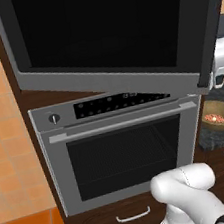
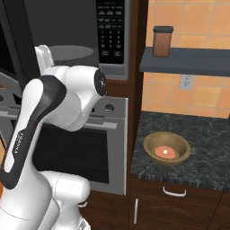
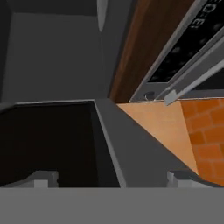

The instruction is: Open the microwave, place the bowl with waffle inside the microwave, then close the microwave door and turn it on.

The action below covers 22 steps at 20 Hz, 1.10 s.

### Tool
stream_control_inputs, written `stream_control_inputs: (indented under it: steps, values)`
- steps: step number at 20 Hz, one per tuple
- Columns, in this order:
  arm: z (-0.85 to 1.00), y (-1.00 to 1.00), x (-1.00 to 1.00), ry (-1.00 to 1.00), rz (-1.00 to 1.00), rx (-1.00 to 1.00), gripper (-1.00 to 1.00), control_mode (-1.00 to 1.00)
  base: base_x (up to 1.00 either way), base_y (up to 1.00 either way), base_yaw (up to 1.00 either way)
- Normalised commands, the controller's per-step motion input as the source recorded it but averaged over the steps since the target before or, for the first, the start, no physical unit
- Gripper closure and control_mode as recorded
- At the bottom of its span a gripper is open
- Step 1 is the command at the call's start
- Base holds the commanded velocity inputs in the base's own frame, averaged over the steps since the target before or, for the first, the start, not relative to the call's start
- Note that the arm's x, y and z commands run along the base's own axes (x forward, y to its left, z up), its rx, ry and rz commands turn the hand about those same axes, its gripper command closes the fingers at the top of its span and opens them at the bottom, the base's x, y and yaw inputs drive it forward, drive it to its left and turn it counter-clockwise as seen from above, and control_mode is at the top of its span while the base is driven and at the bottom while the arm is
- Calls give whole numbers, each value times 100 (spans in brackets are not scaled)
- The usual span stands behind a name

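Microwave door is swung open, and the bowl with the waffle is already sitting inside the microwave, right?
Half right. The microwave door is swung open, but the bowl with the waffle is not inside the microwave: it sits on the dark counter to the right of the oven, as the right base view shows.

Microwave door (image 1: 107, 29) swung open across upper frame, blocking the approach from the left. Bowl (image 2: 166, 148) on counter (image 2: 206, 152) at lower right, open space above it; shelf (image 2: 184, 60) overhangs higher up.
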Motion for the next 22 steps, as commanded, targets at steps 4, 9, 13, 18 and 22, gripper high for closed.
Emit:
stream_control_inputs:
  steps: [4,9,13,18,22]
  values:
    - [0,94,-92,3,17,0,-100,-100,0,0,0]
    - [0,96,-74,7,15,4,-100,-100,0,0,0]
    - [0,100,-67,5,13,3,-100,-100,0,0,0]
    - [0,100,-42,8,9,1,-100,-100,0,0,0]
    - [0,72,-18,5,7,0,-100,-100,0,0,0]
